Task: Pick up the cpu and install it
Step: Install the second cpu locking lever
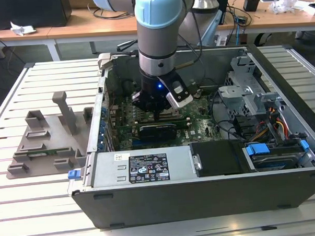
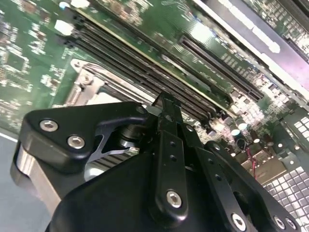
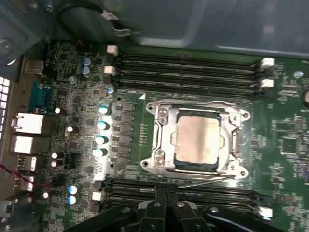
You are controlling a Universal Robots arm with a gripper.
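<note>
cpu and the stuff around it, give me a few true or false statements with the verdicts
1. The cpu lies in the motherboard socket. True.
2. The cpu rests on the grey tray. False: the tray sits outside the computer case, with no chip on it.
3. The gripper is over the motherboard inside the case. True.
4. The gripper is clamped on the cpu. False: the cpu lies apart from it in the first wrist view.
</note>
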